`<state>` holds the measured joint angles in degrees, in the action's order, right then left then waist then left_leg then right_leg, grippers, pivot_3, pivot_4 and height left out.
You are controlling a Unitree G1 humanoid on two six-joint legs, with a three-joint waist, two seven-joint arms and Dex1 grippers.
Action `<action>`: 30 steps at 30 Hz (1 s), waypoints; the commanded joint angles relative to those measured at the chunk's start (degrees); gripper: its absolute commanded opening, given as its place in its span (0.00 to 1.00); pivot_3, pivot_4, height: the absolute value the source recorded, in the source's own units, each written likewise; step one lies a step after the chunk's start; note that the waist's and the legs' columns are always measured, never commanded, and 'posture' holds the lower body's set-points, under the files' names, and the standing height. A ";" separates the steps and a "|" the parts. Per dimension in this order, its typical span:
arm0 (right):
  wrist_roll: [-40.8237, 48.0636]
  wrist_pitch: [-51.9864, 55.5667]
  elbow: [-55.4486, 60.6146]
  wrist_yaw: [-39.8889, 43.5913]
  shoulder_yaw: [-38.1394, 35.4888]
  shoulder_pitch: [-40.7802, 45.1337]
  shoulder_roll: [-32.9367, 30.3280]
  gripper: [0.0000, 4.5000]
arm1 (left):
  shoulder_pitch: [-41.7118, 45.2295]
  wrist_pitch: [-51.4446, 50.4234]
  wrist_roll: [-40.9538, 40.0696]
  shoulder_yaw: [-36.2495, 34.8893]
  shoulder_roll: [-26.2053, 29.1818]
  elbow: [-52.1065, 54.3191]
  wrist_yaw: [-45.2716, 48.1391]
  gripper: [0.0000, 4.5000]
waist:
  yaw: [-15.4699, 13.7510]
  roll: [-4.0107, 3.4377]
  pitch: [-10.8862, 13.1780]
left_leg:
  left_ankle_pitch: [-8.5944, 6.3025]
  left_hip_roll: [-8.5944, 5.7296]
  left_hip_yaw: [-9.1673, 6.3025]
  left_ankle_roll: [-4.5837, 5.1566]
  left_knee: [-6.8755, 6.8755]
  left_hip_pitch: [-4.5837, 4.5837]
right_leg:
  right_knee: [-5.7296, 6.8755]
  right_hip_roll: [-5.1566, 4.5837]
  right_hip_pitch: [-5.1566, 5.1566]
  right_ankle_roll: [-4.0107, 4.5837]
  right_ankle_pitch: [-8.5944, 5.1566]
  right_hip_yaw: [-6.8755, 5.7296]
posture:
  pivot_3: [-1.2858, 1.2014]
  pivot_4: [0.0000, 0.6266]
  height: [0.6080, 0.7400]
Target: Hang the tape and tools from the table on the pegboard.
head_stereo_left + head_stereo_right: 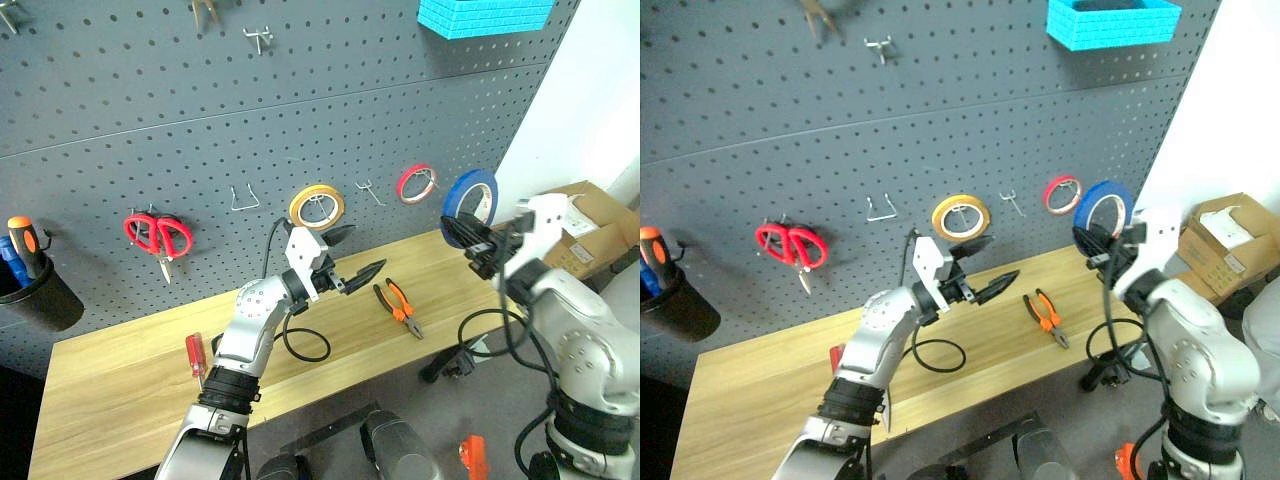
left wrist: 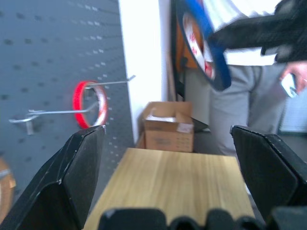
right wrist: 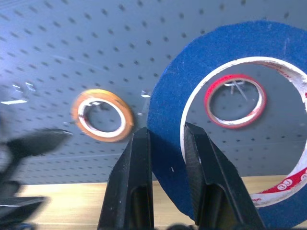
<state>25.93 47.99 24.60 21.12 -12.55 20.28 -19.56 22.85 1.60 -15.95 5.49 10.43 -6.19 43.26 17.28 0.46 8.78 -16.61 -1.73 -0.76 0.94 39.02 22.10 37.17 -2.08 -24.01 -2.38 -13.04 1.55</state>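
Tape (image 1: 470, 205), mid-right: light, stiff ring, pinched through its wall by right end effector (image 3: 168, 143); left end effector (image 1: 355, 255) wide, empty.

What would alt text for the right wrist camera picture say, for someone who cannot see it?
The right gripper pinches the rim of a blue tape roll, held up before a grey pegboard. A red tape roll on the board shows through the blue roll's hole, a yellow one hangs beside it, and a wooden table runs below.
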 commanded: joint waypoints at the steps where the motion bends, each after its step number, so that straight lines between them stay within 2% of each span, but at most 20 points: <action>1: -2.35 -4.52 -3.92 0.87 3.45 2.54 -0.71 0.08 | -1.32 -2.01 -2.55 -3.14 2.00 7.23 -1.46 1.00 | -0.07 0.00 -0.05 | 0.00 0.00 0.02 0.00 0.00 -0.01 | 0.03 0.00 -0.02 0.00 0.00 0.08 | 0.41 0.13 1.00; 8: -3.04 -9.98 -10.22 4.10 7.08 6.67 -0.23 0.08 | -4.72 -5.15 -3.02 -6.51 4.93 12.09 -5.06 1.00 | -2.64 0.05 -0.11 | 0.00 0.01 0.17 0.00 -0.01 -0.17 | 0.13 -0.07 -0.03 -0.04 0.05 0.35 | 0.44 0.13 1.00; 14: -3.65 -12.50 -14.39 6.70 11.02 10.61 0.79 0.08 | -6.96 -6.35 -1.77 -6.17 5.97 13.74 -6.59 1.00 | -5.25 0.20 -0.22 | 0.00 0.01 0.32 0.00 -0.01 -0.21 | 0.15 -0.08 -0.06 -0.04 0.09 0.46 | 0.45 0.13 1.00; 19: -6.02 -13.19 -20.86 6.10 12.65 13.80 1.42 0.08 | -8.56 -7.02 -0.01 -5.23 6.63 14.59 -7.78 1.00 | -7.03 0.35 -0.42 | 0.00 0.03 0.33 -0.01 -0.01 -0.21 | 0.15 -0.11 -0.10 0.03 0.14 0.47 | 0.46 0.12 1.00; 24: -7.10 -13.26 -22.54 6.11 12.91 14.62 1.56 0.08 | -9.55 -7.82 -0.13 -5.57 6.75 16.09 -8.61 1.00 | -9.09 0.39 -0.56 | 0.00 0.04 0.39 -0.01 -0.01 -0.21 | 0.13 -0.14 -0.12 0.10 0.19 0.50 | 0.47 0.13 1.00; 30: -9.70 -15.73 -27.18 5.60 14.13 15.73 2.38 0.08 | -10.27 -8.74 -0.19 -5.85 7.15 17.40 -9.17 1.00 | -9.86 0.43 -0.90 | 0.00 0.05 0.45 -0.01 -0.01 -0.22 | 0.13 -0.14 -0.13 0.13 0.21 0.52 | 0.47 0.13 1.00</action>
<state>17.02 34.72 -1.72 27.12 1.38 33.45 -17.55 12.17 -7.27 -15.93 -0.20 17.19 8.52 34.40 7.42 0.89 7.88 -16.62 -1.68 -0.28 0.93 39.01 21.87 37.30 -2.22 -24.14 -2.24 -12.81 2.09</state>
